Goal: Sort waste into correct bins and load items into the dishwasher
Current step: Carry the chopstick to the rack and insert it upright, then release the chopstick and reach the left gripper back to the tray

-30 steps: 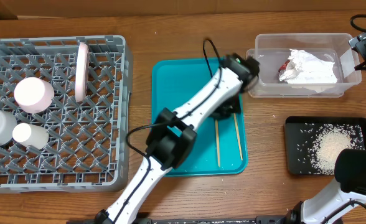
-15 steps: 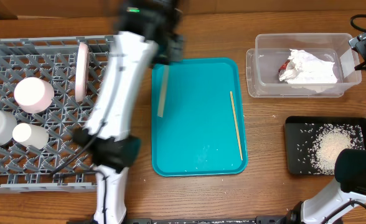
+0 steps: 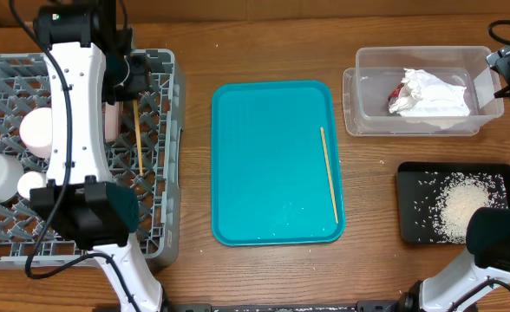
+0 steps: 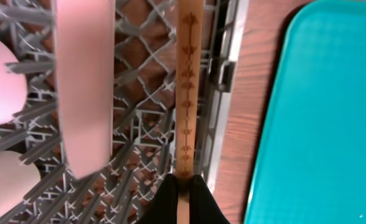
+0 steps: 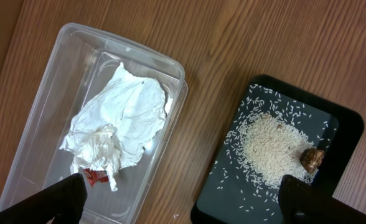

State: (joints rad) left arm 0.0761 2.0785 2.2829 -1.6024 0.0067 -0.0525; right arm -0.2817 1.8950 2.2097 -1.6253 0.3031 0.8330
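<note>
Left jaws are clamped shut on a chopstick (image 4: 187, 93), holding it over the dish rack (image 3: 168, 173) by the tabletop's left edge, beside the upright plate (image 4: 83, 87). Right jaws gape wide, empty, above the clear tub (image 5: 40, 118) and black tray (image 5: 338, 130).

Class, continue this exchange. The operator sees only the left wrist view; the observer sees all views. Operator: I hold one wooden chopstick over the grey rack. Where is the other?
Observer: The second thin wooden chopstick lies on the flat teal tray, near its right edge.
Operator: Where is the napkin?
Observer: The crumpled white paper napkin sits inside the clear plastic tub.
Operator: And the rice?
Observer: The loose white rice grains lie in the shallow black rectangular tray.
</note>
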